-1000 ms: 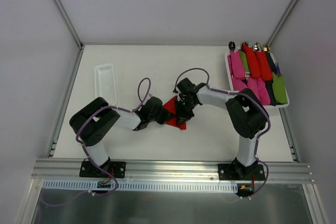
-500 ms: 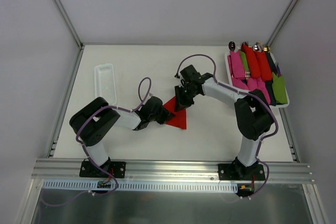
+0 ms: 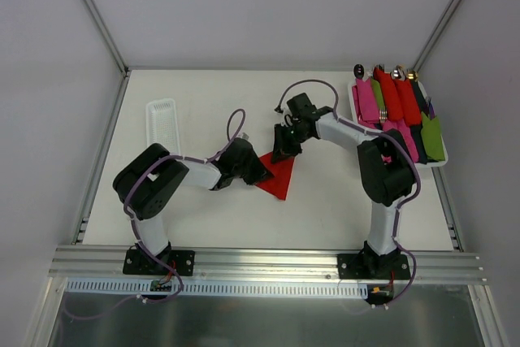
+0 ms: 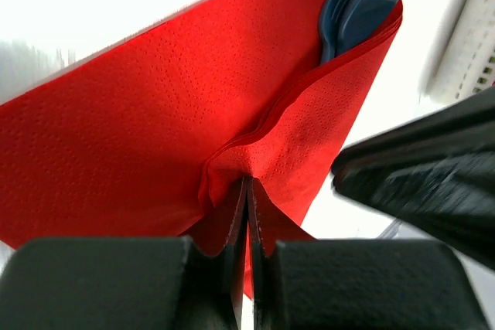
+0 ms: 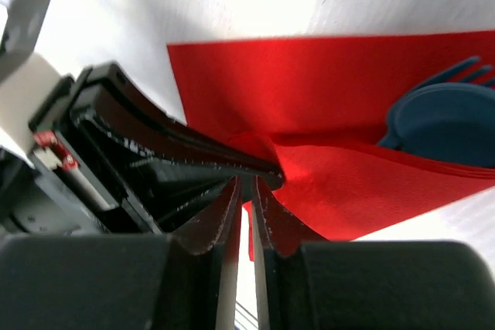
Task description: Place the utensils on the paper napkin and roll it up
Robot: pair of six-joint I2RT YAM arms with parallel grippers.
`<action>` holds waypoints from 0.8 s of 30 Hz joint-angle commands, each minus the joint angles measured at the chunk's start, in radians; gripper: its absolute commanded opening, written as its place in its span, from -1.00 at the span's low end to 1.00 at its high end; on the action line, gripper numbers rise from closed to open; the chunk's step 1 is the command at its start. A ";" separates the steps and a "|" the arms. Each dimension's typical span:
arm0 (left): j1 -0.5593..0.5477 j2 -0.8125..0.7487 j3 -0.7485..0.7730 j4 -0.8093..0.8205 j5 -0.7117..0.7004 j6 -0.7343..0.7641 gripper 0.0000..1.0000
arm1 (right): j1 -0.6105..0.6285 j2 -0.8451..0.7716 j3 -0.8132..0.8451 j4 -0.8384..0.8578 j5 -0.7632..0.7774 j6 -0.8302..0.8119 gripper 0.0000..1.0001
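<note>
The paper napkin (image 3: 278, 180) is bright red and thin. It lies near the middle of the table (image 3: 203, 103), folded into a pointy shape with its tip toward 6 o'clock. The dark blue utensils (image 5: 439, 125) are tucked inside the fold, and in the right wrist view their ends poke out at 3 o'clock

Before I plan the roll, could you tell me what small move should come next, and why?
Probably draw the pinched fold across the dark blue plastic utensils: the left gripper is shut on the thin red paper napkin, whose flap covers the utensils only partly.
</note>
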 commanded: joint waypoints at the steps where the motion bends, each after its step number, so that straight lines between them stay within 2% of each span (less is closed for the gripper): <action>1: 0.036 0.079 -0.048 -0.219 -0.010 0.134 -1.00 | -0.021 -0.027 -0.037 0.049 -0.104 -0.008 -0.74; 9: 0.051 0.105 -0.086 -0.164 0.000 0.050 -1.00 | -0.099 -0.078 -0.224 0.256 -0.208 0.118 -0.70; 24: 0.053 0.100 -0.097 -0.145 -0.005 0.041 -1.00 | -0.113 -0.003 -0.210 0.290 -0.205 0.181 -0.68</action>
